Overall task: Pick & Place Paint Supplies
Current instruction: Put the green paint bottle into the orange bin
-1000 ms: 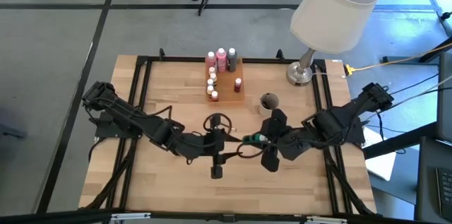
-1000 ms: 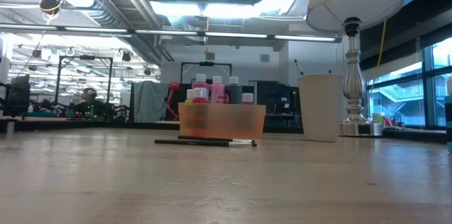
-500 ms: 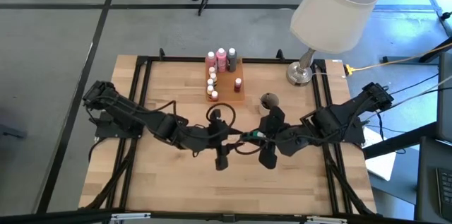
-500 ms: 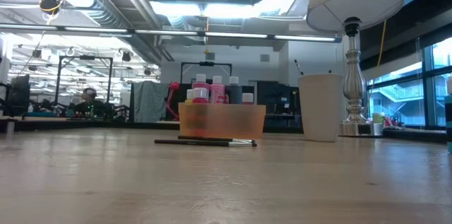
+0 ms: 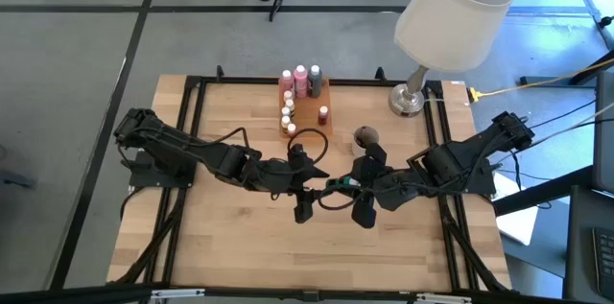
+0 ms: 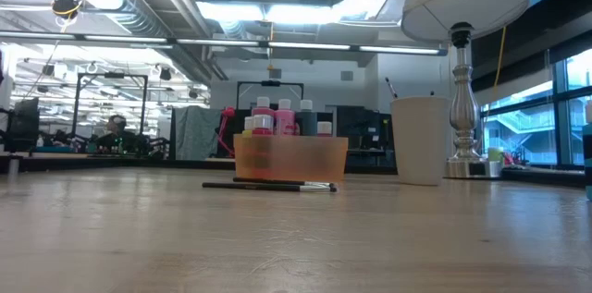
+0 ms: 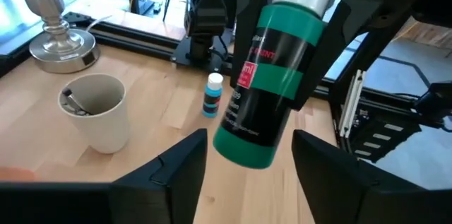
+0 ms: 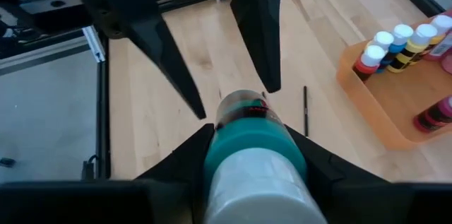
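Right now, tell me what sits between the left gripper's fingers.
In the left wrist view, the green paint bottle, held by the right gripper, hangs between the open left gripper's fingers, apparently untouched.

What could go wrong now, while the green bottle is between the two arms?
1. The right end effector holds the green bottle, and the left end effector stands open around its lower end, not gripping. An early release could drop it.
2. The blue bottle and cup below might be struck.

Lighting: bright, even, from ceiling strip lights [image 6: 268, 11] and windows [image 6: 532, 113]. Shadows: soft, faint on table [image 5: 240, 246]. Glare: mild on strips. Blur: near tabletop in low view, green bottle [image 8: 258, 164] close to lens.
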Robot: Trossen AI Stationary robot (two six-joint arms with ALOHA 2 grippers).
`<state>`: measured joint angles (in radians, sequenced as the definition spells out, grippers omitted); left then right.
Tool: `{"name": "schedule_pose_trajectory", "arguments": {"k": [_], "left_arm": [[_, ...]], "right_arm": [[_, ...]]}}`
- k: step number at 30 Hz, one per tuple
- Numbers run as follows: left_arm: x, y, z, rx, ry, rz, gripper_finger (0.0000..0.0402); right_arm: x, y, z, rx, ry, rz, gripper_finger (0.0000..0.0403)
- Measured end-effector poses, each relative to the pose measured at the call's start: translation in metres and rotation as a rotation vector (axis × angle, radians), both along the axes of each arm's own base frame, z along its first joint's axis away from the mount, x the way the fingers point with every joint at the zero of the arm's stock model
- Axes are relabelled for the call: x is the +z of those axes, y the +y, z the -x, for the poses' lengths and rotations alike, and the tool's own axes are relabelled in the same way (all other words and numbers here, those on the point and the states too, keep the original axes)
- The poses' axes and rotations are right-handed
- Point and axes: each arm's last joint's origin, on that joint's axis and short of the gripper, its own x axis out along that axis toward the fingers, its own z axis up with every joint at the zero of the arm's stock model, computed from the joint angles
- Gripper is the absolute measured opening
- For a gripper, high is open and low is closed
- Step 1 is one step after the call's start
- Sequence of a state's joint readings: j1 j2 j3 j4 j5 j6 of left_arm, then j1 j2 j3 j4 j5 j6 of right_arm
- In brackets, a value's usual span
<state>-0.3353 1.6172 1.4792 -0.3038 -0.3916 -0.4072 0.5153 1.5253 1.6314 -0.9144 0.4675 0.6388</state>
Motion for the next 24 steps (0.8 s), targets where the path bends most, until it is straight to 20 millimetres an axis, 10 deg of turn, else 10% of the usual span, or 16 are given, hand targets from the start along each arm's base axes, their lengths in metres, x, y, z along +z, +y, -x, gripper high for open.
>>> {"name": "schedule_pose_trajectory", "arguments": {"k": [24], "left_arm": [[-0.010, 0.006, -0.015, -0.055, 0.004, -0.124, 0.0235]], "right_arm": [[0.001, -0.011, -0.007, 0.008, 0.002, 0.005, 0.0134]]}}
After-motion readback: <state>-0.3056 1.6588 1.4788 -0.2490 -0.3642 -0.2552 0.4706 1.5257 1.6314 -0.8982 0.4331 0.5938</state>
